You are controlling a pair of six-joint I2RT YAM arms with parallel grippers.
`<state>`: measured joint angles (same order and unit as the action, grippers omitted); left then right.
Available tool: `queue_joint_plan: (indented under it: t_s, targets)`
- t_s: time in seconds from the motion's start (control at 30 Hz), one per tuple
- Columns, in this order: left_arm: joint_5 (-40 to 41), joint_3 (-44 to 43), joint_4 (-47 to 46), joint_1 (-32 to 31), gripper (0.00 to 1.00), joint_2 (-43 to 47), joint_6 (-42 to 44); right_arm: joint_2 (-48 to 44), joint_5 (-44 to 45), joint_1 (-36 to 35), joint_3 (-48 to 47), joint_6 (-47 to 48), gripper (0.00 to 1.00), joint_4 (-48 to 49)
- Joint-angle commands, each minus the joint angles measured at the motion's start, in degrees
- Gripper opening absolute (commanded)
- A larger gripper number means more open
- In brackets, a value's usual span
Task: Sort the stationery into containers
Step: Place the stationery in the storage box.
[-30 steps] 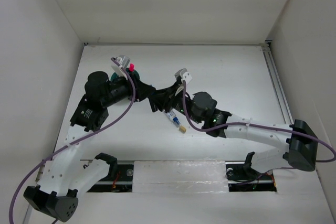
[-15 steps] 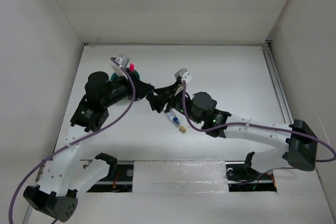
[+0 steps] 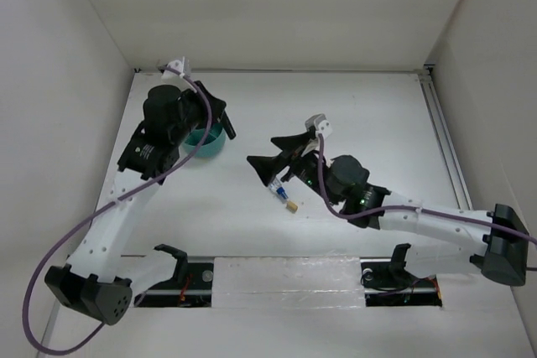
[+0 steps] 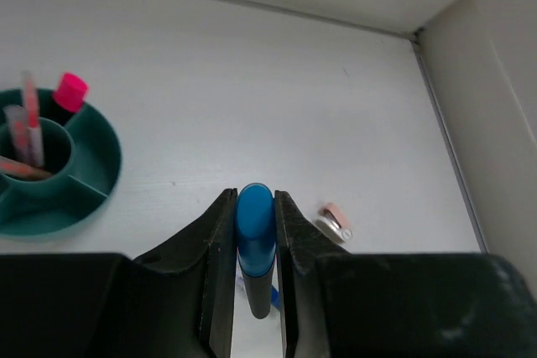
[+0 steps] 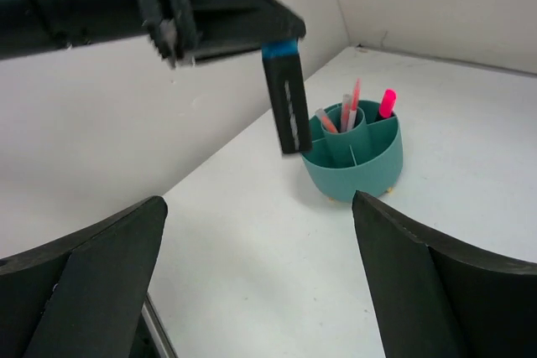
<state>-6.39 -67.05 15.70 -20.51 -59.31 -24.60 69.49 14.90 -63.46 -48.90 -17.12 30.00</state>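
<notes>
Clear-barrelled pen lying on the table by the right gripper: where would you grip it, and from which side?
Take the clear-barrelled pen at mid-barrel, coming straight down from above with the open right gripper, fingers set across its length. It lies flat and diagonal, so only its long sides are free to pinch. A tan block sits at its near end, so that end is probably best avoided.

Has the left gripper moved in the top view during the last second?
Yes. The left gripper, shut on the blue-capped marker, moved left and toward the far wall, ending at the right rim of the teal cup.
</notes>
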Motion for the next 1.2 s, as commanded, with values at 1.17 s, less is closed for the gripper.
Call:
queue_joint_plan:
  t_s: [1.17]
  targets:
    - [61.85, -27.52, -14.39, -2.43, 0.00, -45.98, 11.24, -18.08, 1.19, -3.07, 8.21, -3.71, 1.00, -8.47]
